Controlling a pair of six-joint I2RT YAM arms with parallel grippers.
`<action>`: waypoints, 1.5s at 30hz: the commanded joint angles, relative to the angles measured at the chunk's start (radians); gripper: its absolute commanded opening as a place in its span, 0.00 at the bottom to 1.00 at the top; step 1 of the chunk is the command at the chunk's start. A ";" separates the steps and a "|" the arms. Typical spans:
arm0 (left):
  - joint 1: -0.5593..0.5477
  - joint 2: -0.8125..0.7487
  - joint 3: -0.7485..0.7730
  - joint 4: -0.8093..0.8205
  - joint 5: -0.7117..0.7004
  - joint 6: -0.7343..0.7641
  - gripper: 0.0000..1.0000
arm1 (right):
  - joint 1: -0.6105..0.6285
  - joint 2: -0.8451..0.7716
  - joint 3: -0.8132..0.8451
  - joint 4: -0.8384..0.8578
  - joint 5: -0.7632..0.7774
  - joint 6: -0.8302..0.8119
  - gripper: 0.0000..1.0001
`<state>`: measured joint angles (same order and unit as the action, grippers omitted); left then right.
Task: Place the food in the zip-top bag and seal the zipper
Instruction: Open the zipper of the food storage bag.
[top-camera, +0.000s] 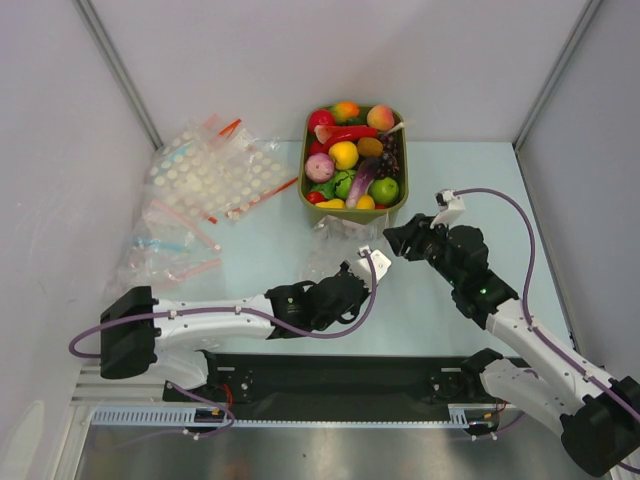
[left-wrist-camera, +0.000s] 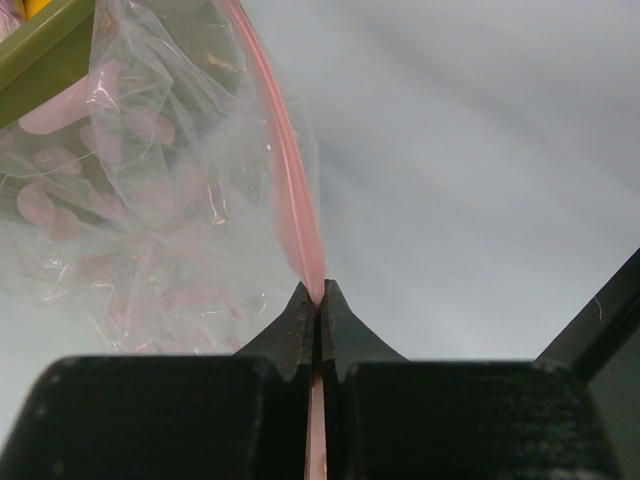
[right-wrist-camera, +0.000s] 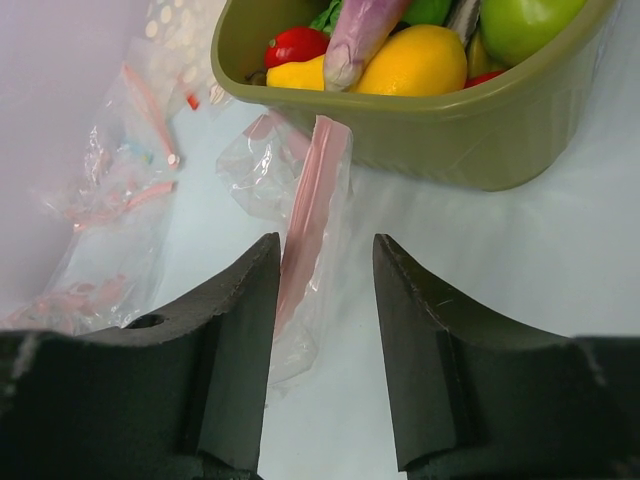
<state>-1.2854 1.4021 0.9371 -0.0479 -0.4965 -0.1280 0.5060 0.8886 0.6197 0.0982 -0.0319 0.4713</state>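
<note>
The clear zip-top bag (top-camera: 335, 240) lies crumpled just in front of the olive-green tub (top-camera: 310, 190). The food (top-camera: 345, 155) is piled in the tub: lemon, green apple, eggplant, grapes and red pieces. My left gripper (top-camera: 362, 262) is shut on the pink zipper (left-wrist-camera: 300, 215), with the strip pinched between its fingertips (left-wrist-camera: 300, 320) and the bag (left-wrist-camera: 150, 200) hanging off to the left. My right gripper (right-wrist-camera: 325, 255) is open well above the table, and the zipper strip (right-wrist-camera: 312, 190) runs towards its left finger. The lemon (right-wrist-camera: 415, 62) and apple (right-wrist-camera: 520, 20) show in the tub (right-wrist-camera: 450, 140).
White-dotted bags with red strips (top-camera: 215, 175) lie at the far left, with more clear bags (top-camera: 165, 250), one with a blue strip, in front of them. They also show in the right wrist view (right-wrist-camera: 120, 190). Grey walls close in the table on three sides.
</note>
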 joint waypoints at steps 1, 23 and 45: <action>-0.006 -0.015 0.034 0.020 -0.027 0.011 0.00 | -0.004 -0.022 0.035 0.008 0.021 0.012 0.47; -0.006 -0.038 0.017 0.033 -0.042 0.005 0.00 | -0.021 -0.008 0.044 -0.023 0.032 0.023 0.42; -0.034 0.006 0.051 -0.006 -0.232 0.008 0.00 | -0.015 0.137 0.109 -0.068 -0.089 0.047 0.27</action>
<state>-1.3125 1.4021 0.9394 -0.0696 -0.6662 -0.1291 0.4870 1.0065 0.6853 0.0128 -0.0673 0.5030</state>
